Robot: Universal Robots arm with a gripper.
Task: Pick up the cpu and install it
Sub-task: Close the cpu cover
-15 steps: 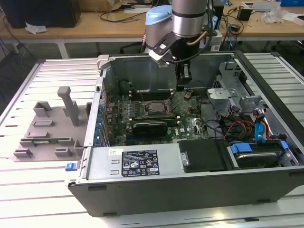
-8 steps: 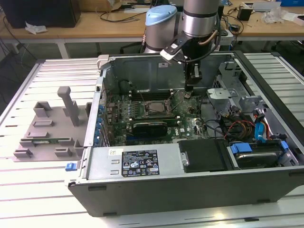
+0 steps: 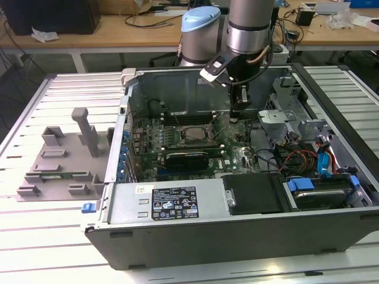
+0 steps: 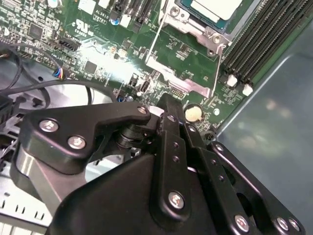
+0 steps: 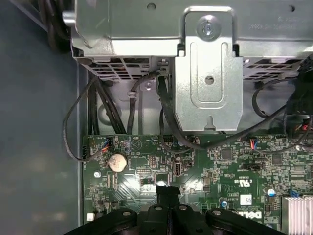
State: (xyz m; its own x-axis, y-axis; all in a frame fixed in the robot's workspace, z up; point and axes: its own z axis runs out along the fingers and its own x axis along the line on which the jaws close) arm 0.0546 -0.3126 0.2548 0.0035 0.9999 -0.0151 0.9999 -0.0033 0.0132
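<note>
Exterior view: gripper [image 3: 236, 116] positioned inside the computer case [image 3: 177, 89], over the motherboard [image 3: 234, 149] | jaws judged clenched, nothing grasped | cpu [image 4: 215, 7] seen seated in socket frame [image 4: 198, 30], second wrist view | placement judged done, frame apparently unlatched.

We are seeing open room above the motherboard [image 3: 237, 154] around the gripper [image 3: 235, 115], its jaws closed. On the exterior view's right, the metal drive cage [image 3: 275, 116] and black cables [image 5: 161, 105] are crowding close. The case's far wall [image 3: 177, 89] is blocking behind, and the long black card [image 3: 186, 158] is lying nearer.
</note>
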